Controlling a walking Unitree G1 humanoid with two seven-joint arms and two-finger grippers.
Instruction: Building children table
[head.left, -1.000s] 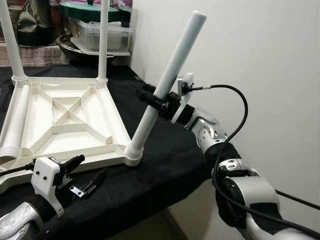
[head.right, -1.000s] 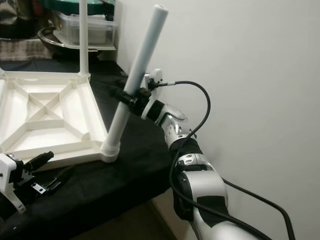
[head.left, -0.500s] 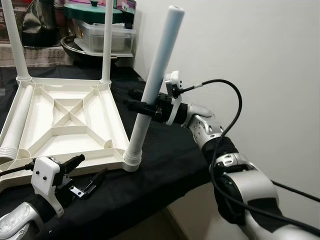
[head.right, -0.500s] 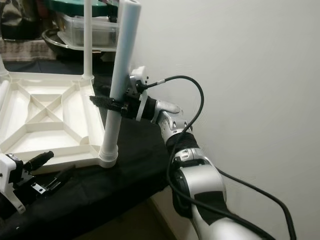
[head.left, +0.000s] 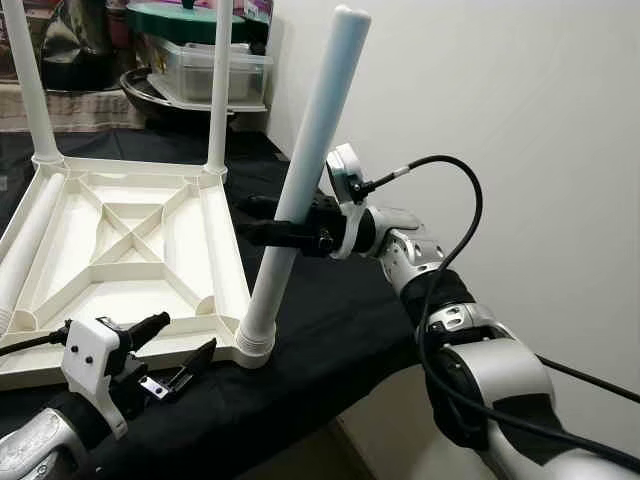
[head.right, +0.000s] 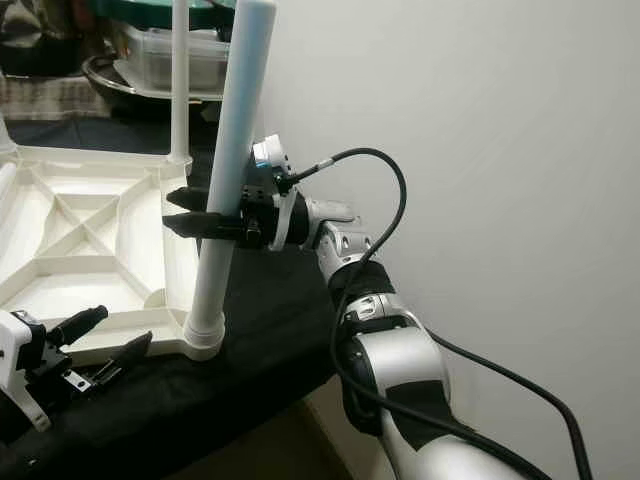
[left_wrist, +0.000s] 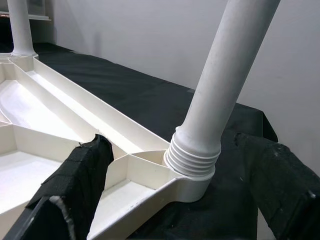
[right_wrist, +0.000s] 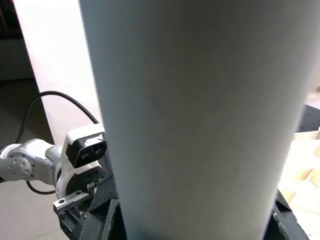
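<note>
Inverted white plastic tabletop (head.left: 120, 250) is lying ribs-up on the black cloth (head.left: 330, 310) covering the work surface. Two legs are standing upright in the far corner sockets, at roughly 11 and 12 o'clock in the head view. A fourth leg (head.left: 30, 250) is lying loose along the tray's 9 o'clock edge.

The right gripper (head.left: 262, 220) is clasping the third table leg (head.left: 300, 180) at about mid-height, one black finger passing on each side of the tube. The leg's threaded foot is sitting in the near corner socket (left_wrist: 192, 175), at 4 o'clock of the tabletop. Several thread rings are showing above the socket rim, and the leg is leaning slightly toward 1 o'clock, so my reading is that it is not fully seated.

The left gripper (head.left: 178, 345) is hovering low just beside that corner, fingers (left_wrist: 75, 185) spread apart and holding nothing; the socket is lying between them in the wrist view.

Handling judgement: the leg is looking like a hollow moulded tube, light and stiff, with a smooth skin likely to slip under twisting. A hold lower on the shaft, nearer the threads, ought to give better control of tilt. The tabletop is light too and may slide or spin on the cloth unless the corner is braced.
</note>
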